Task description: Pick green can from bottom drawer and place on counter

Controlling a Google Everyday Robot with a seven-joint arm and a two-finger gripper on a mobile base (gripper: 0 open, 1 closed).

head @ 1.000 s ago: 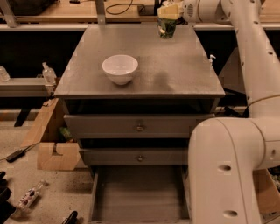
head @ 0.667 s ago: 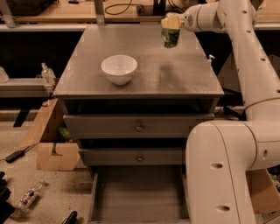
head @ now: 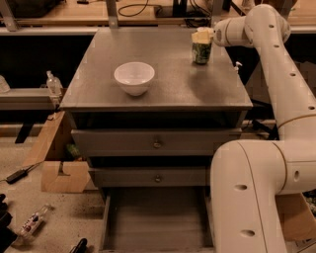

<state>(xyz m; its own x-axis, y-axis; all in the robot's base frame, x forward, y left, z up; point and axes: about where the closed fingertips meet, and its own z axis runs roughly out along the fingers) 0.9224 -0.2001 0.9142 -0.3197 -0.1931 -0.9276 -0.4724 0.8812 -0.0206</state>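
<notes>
The green can point(head: 201, 51) is dark green and stands upright at the right rear of the grey counter point(head: 168, 89), at or just above its surface. My gripper point(head: 202, 36) comes in from the right on the white arm point(head: 266, 44) and is shut on the can's top. The bottom drawer point(head: 157, 217) is pulled open below the cabinet, and the part of its grey floor that shows is bare. The arm's large white base link point(head: 252, 197) hides the drawer's right side.
A white bowl point(head: 134, 76) sits on the counter left of centre. Two closed drawer fronts with brass knobs point(head: 157, 144) lie above the open drawer. A cardboard box point(head: 61, 175) and a clear plastic bottle point(head: 33, 221) lie on the floor at left. A wooden table with cables point(head: 143, 10) stands behind.
The gripper has carried the can from the counter's back edge forward and down, to the right rear of the counter. The bowl has not moved.
</notes>
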